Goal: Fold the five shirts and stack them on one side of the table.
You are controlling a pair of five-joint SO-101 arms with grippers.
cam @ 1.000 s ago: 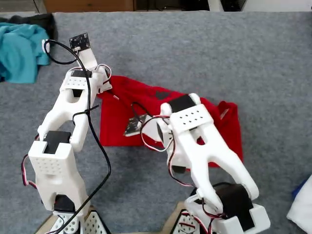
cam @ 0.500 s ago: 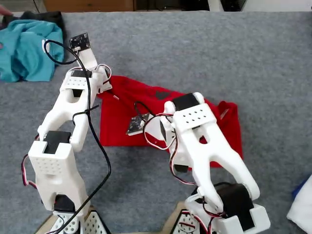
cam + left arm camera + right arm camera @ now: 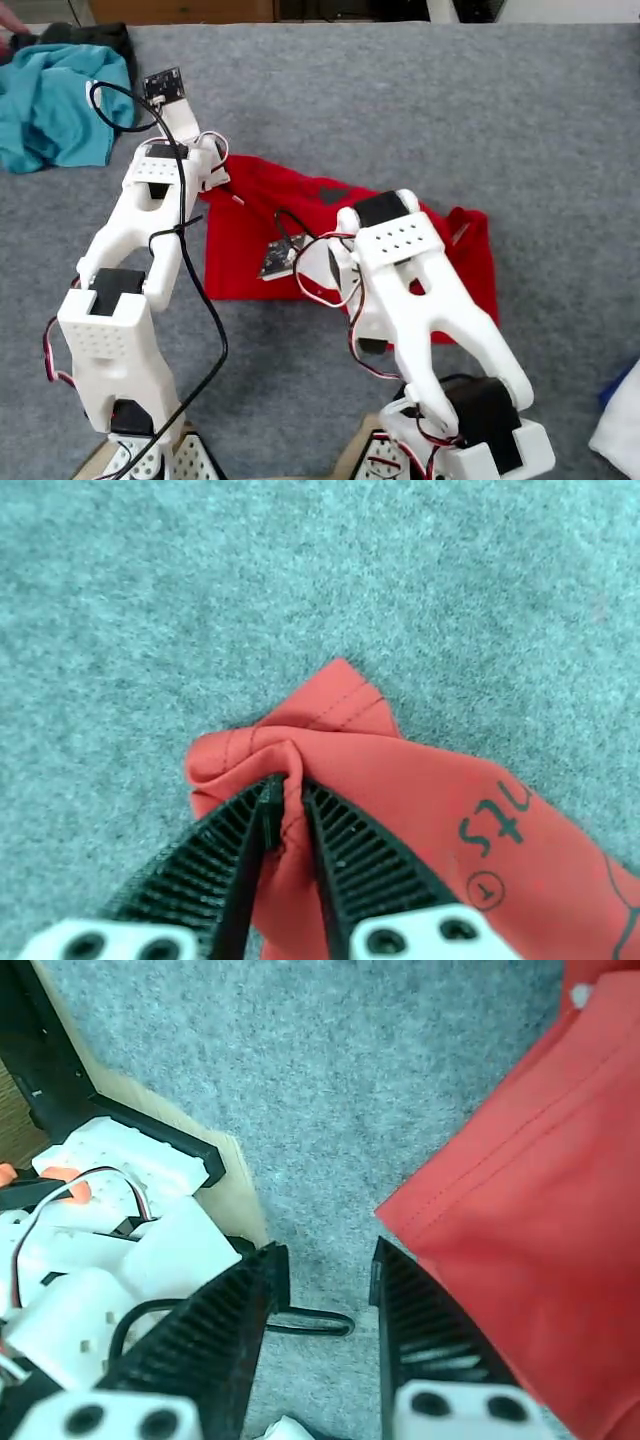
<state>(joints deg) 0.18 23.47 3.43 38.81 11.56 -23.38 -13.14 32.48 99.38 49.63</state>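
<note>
A red shirt point(image 3: 250, 215) lies crumpled on the grey carpeted table point(image 3: 400, 110), partly under both arms. My left gripper point(image 3: 214, 180) sits at the shirt's far left corner. In the left wrist view it point(image 3: 288, 786) is shut on a bunched fold of the red shirt point(image 3: 400, 790). My right gripper point(image 3: 326, 1255) is open just above the carpet, beside a near corner of the red shirt point(image 3: 540, 1210), with nothing between its fingers. A teal shirt point(image 3: 50, 100) lies heaped at the far left edge.
A dark garment point(image 3: 95, 38) lies behind the teal shirt, and a person's hand point(image 3: 10, 18) is at that corner. White and blue cloth point(image 3: 620, 415) lies at the near right edge. The arm bases point(image 3: 110, 1250) stand on a wooden board close to the right gripper.
The teal shirt has been shifted and bunched up at the far left, with a hand now at that corner. The right arm moved slightly to the right. The left arm kept still.
</note>
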